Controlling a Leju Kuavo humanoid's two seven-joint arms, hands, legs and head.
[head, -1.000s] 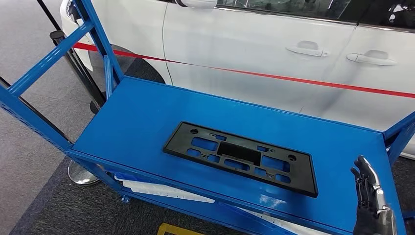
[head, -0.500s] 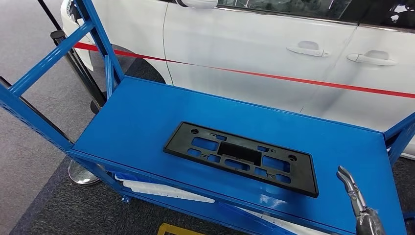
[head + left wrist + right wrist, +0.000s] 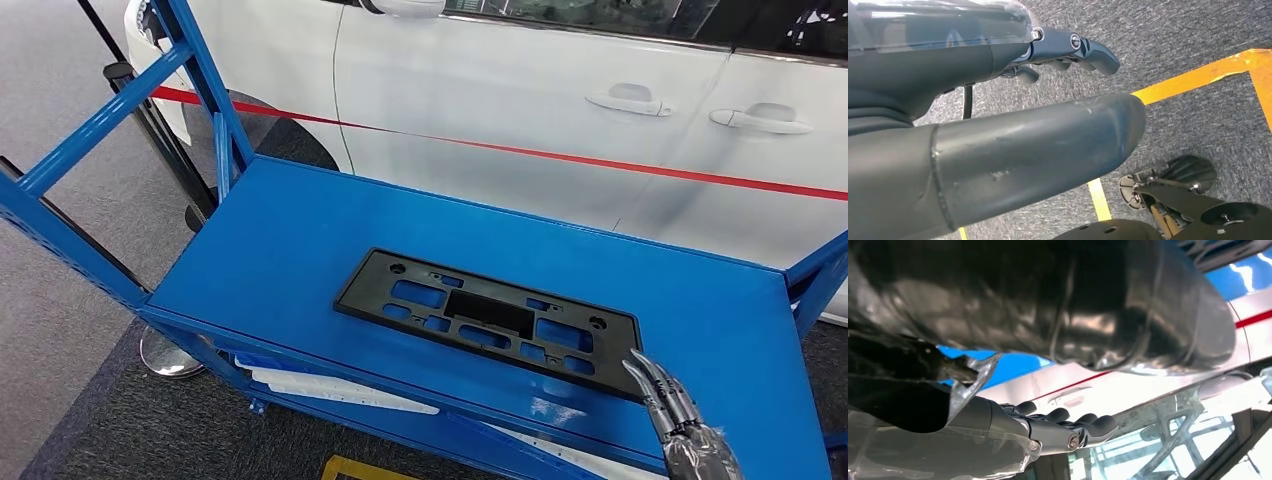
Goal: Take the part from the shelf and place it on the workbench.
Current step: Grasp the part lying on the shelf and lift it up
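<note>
A flat black rectangular part (image 3: 490, 320) with several cut-outs lies on the top of the blue shelf (image 3: 290, 240), near its front edge. My right hand (image 3: 680, 425) comes in at the lower right, fingers stretched forward, their tips at the part's near right corner. Nothing is in it. In the right wrist view the right hand (image 3: 1048, 340) has its fingers (image 3: 1073, 427) held out straight and apart from the thumb. My left hand (image 3: 998, 125) hangs over grey carpet with its fingers (image 3: 1083, 50) loosely extended and holds nothing.
A white car (image 3: 520, 90) with a red barrier belt in front of it stands right behind the shelf. Blue uprights (image 3: 200, 70) frame the shelf's left end, and a black post (image 3: 150, 120) with a round base (image 3: 165, 355) stands beside it. White strips (image 3: 340, 390) lie on the lower level. Yellow floor tape (image 3: 1193, 75) crosses the carpet.
My right hand has swung left and down from an upright pose at the shelf's right end. Its fingertips now reach the part's near right corner. The part has not moved.
</note>
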